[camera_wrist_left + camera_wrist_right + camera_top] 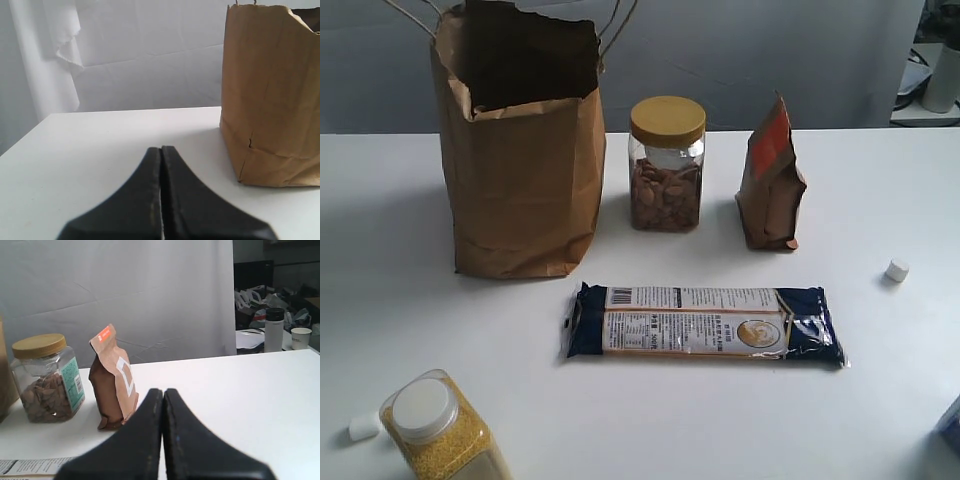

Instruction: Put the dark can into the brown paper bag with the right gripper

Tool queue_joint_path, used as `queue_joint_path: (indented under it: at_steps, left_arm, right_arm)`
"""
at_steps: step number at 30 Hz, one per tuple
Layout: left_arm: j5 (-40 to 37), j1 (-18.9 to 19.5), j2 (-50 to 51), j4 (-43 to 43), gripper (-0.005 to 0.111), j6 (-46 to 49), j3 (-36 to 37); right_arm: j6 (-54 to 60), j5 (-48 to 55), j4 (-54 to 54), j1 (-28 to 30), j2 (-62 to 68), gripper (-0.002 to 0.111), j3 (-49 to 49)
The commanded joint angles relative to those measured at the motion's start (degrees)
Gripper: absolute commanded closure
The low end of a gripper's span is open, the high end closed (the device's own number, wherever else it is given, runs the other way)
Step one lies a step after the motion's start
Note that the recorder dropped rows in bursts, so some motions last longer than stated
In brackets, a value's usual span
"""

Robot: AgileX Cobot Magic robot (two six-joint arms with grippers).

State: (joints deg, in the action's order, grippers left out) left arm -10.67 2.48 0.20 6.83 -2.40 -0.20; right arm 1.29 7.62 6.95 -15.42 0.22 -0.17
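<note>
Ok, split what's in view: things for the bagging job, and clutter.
Job: brown paper bag, right gripper (shut); the dark can shows in part at the right edge of the exterior view.
Clutter: nut jar, brown-and-orange pouch, long blue packet, grain jar, small white cap.

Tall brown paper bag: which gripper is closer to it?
Left. The left gripper sits close beside the brown paper bag; the right gripper is farther, past the clear yellow-lidded nut jar.
</note>
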Motion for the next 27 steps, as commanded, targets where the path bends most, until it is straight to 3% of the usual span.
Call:
queue_joint_path:
  at_steps: [1,7,25,27]
  left_arm:
    - [0.24,-0.35,-0.20,0.21,0.107,-0.20,0.20]
    - [0.24,-0.35,-0.20,0.21,0.107,-0.20,0.20]
    - [0.24,-0.35,-0.20,0.21,0.107,-0.20,0.20]
    - [0.24,-0.35,-0.20,0.21,0.107,-0.20,0.20]
  right_arm:
    - [-0.25,0.36,-0.44,-0.19,-0.22,0.108,0.17]
    - [-6.45,-0.07,15.25,-0.19,-0.22,0.108,0.17]
    - [-6.45,-0.07,15.50,-0.19,-0.22,0.108,0.17]
    - [-4.00,-0.49,11.35,-0.19,-0.22,0.108,0.17]
